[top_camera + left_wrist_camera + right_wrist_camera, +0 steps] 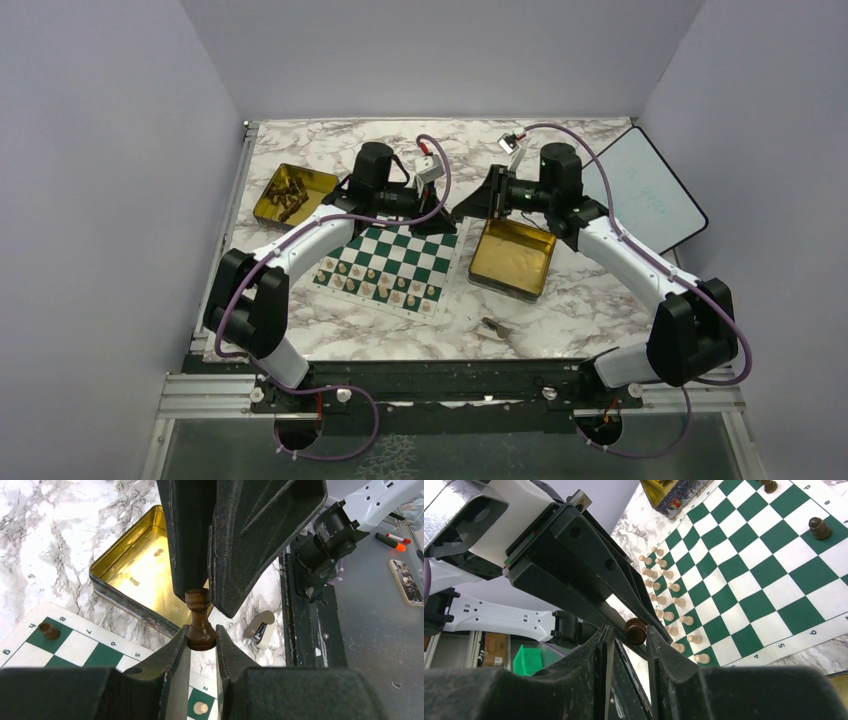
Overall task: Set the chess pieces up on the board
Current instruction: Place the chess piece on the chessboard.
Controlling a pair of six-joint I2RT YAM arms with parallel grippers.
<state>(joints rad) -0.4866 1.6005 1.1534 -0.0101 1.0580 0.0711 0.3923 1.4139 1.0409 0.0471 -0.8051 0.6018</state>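
Fingers (175,655) on left gripper (201,639): found clenched about dark rook (199,617), aloft between the board (400,250) and gold tin (513,258). Right gripper (628,640) part open around it, not yet gripping. Risk: drop or tilt if let go before second hold confirmed.

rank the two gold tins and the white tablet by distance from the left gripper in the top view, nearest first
Measured from the left gripper, which is shut on a dark rook:
1. right gold tin, beside the board, just to the gripper's near right.
2. left gold tin, holding dark pieces, off to its left.
3. white tablet, at the table's far right edge.
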